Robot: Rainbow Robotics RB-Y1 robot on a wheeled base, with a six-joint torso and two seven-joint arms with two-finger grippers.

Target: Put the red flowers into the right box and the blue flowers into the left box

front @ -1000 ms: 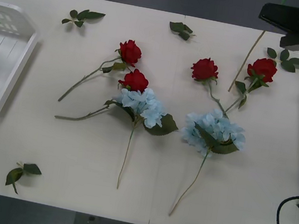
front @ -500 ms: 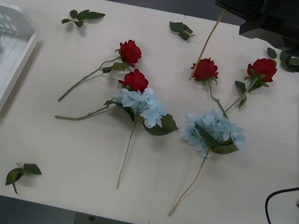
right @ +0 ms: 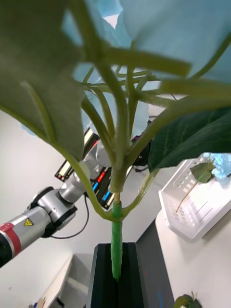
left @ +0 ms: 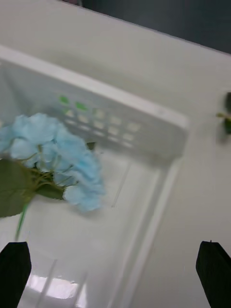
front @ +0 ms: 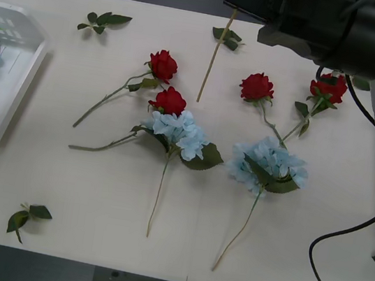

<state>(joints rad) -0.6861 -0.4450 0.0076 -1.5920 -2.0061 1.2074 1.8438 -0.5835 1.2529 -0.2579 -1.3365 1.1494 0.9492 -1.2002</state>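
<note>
White tabletop [front: 96,183] carries two pale-blue hydrangea clusters [front: 181,134] and four small red roses [front: 170,100] at its middle. One more fluffy blue hydrangea head [left: 62,159] lies inside the slotted white translucent tray [front: 22,87] at the table's left edge. Above that tray, the left gripper's [left: 113,269] black fingers stand wide apart. At the table's far side, the right gripper [right: 115,284] is clamped on a green stem [right: 116,240], whose thin lower end [front: 213,56] hangs over the table.

Front view overhead; wrist views close; left box [front: 10,96] shared.
</note>
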